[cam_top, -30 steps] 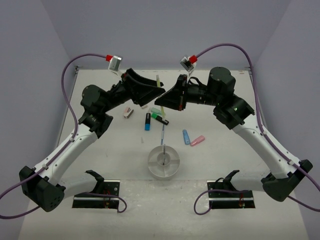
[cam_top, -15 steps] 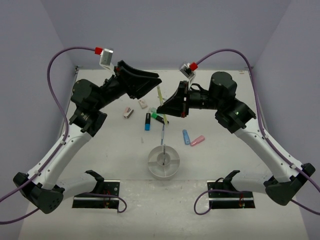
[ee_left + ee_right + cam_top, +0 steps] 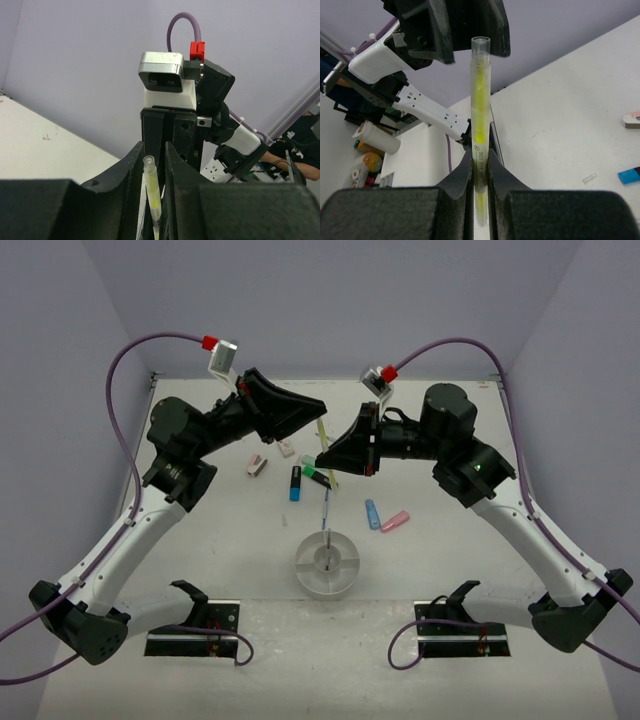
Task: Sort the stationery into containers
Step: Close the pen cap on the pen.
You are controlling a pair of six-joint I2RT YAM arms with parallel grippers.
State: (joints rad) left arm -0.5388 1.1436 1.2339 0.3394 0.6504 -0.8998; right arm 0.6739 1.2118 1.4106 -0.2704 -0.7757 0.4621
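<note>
**Yellow pen** (image 3: 480, 100). Your right wrist view shows the right gripper (image 3: 320, 458) pinching it low on the barrel, fingers pressed against both sides. Its capped end reaches up into the left gripper (image 3: 154, 146).

**Left wrist view only.** The left jaws stand narrowly apart astride the cap, with a slit of gap on one side.

**Top view only.** You see the pen held in the air over the far middle of the table (image 3: 230, 540). It hangs above a blue highlighter (image 3: 296, 483) and other loose pieces.

**Dish** (image 3: 300, 565). It sits centred toward the near edge, and a blue pen (image 3: 326, 508) points at its far rim.

**Room.** You have bare surface toward the left and right edges, beneath the arms' links.
</note>
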